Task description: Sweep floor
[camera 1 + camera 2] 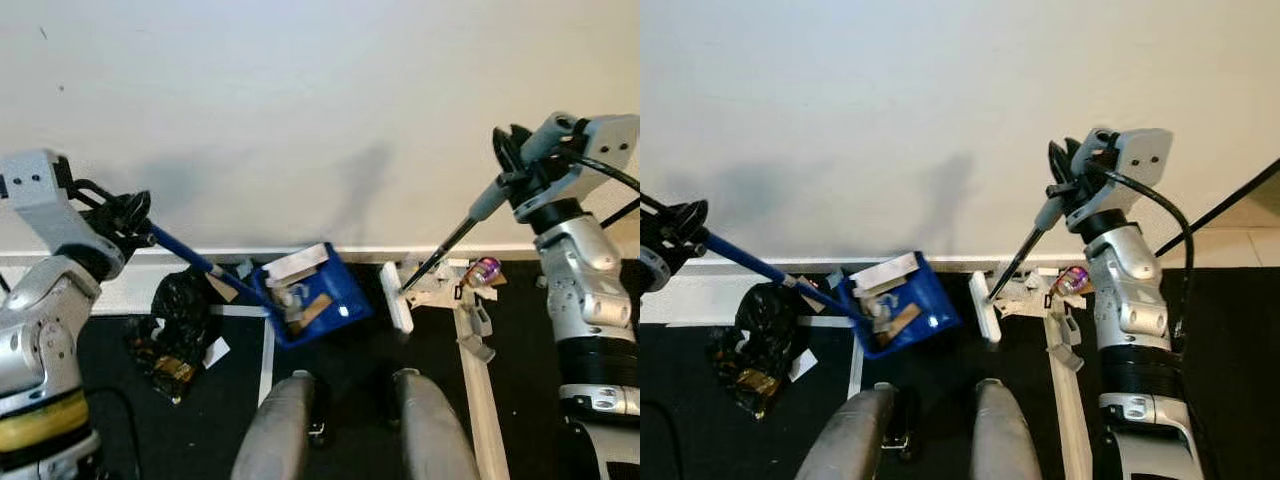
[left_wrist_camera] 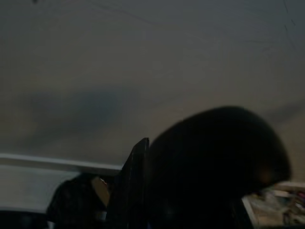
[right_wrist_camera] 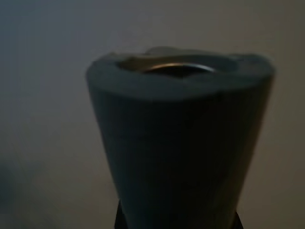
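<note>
Black floor below white wall

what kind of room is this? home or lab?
Hard to say; likely an indoor room edge, perhaps a home. Cues: a plain white wall with a baseboard, dark floor marked with white tape lines, and litter beside a blue dustpan.
</note>
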You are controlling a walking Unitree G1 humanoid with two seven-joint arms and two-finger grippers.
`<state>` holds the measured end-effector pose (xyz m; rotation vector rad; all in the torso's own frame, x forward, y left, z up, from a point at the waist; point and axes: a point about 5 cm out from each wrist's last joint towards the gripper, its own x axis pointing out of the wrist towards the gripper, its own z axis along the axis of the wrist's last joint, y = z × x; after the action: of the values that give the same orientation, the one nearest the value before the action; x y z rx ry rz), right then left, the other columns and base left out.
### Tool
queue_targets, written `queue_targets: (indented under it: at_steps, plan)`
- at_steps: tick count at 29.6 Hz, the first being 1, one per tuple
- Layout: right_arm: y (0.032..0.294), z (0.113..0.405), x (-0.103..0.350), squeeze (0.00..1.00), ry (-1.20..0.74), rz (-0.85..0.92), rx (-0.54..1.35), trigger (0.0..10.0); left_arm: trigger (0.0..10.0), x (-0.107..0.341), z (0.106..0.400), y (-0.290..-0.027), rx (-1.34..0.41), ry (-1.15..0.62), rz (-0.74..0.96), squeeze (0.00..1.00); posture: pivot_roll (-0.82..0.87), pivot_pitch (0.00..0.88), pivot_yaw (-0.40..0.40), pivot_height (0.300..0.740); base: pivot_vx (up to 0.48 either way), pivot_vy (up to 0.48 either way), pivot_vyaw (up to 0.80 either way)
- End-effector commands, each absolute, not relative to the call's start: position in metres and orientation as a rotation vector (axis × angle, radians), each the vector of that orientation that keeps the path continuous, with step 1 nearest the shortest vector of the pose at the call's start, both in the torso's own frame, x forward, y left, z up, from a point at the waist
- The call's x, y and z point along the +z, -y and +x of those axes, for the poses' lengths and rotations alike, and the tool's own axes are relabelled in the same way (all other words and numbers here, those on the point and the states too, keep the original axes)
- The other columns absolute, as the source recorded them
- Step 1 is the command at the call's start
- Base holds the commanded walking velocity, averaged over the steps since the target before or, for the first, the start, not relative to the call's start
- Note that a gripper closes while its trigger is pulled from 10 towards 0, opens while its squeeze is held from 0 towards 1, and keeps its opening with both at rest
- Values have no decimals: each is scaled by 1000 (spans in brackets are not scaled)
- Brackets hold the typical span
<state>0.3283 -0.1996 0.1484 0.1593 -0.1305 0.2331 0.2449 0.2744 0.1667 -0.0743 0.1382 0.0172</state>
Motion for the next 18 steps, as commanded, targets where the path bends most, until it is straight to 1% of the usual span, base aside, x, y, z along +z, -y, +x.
queue_targets:
  at_steps: [1,5,9,13,15,18]
  plan:
    - [199,330,148,0,141,167,224,10000,10000,178,243,-269,16,-57,-54,0,29,79,-3,740,0,0,0]
    - [196,333,146,0,138,183,218,10000,10000,180,241,-266,8,-45,-71,0,40,69,-1,740,0,0,0]
    - [194,337,145,0,131,185,204,10000,10000,171,234,-280,63,-66,-121,0,50,53,7,740,0,0,0]
    - [195,339,142,0,112,189,179,10000,10000,166,231,-283,86,-72,-143,0,53,51,5,740,0,0,0]
    - [195,341,140,0,94,193,168,10000,10000,159,226,-282,88,-88,-195,0,51,49,2,740,0,0,0]
    - [195,343,140,0,98,193,193,10000,10000,150,222,-279,31,-116,-293,0,51,44,-8,740,0,0,0]
